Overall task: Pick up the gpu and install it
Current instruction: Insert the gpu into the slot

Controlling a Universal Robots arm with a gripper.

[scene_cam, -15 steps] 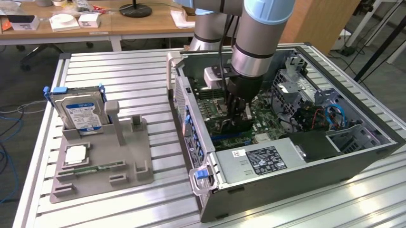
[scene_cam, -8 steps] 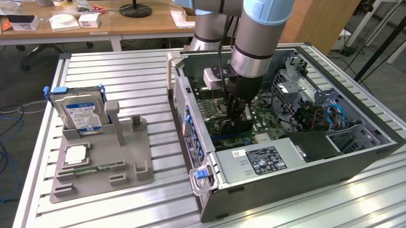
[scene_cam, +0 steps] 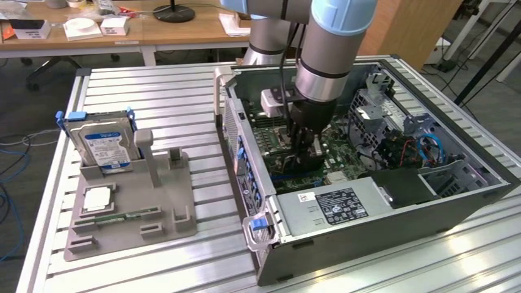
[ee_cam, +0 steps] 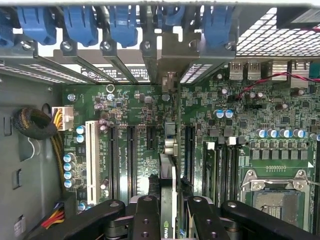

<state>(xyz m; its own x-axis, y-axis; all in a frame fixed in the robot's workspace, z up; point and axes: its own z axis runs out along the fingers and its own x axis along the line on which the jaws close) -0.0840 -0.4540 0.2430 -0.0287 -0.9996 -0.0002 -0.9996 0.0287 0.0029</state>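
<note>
Gripper point(scene_cam: 307, 160) down inside the open computer case point(scene_cam: 456, 189), low over the motherboard point(ee_cam: 135, 107), black fingers point(ee_cam: 146, 220) clamped on the gpu point(ee_cam: 169, 185). Card held on edge between the pads in the wrist view, thin and dark, metal bracket end reaching toward the rear slot openings of the case. Sits in line with the expansion slots point(ee_cam: 131, 152), between the black slots on one side and the memory slots point(ee_cam: 220, 165) on the other; fully seated or just above the board, cannot tell. White slot point(ee_cam: 91, 160) off to the side by the row of blue capacitors point(ee_cam: 70, 170). Blue retention clips point(ee_cam: 80, 22) lined up along the case's rear edge. CPU socket point(ee_cam: 272, 197) open beside the memory slots.

Over on the exterior view's left, grey parts holder point(scene_cam: 130, 213) on the slatted table point(scene_cam: 163, 97), well apart from the case. Hard drive point(scene_cam: 102, 146) with the blue label standing upright in it, processor point(scene_cam: 96, 198) lying flat below, green memory stick point(scene_cam: 122, 215) lying in its groove. Power supply point(scene_cam: 338, 204) with its label inside the case, nearest the camera.
</note>
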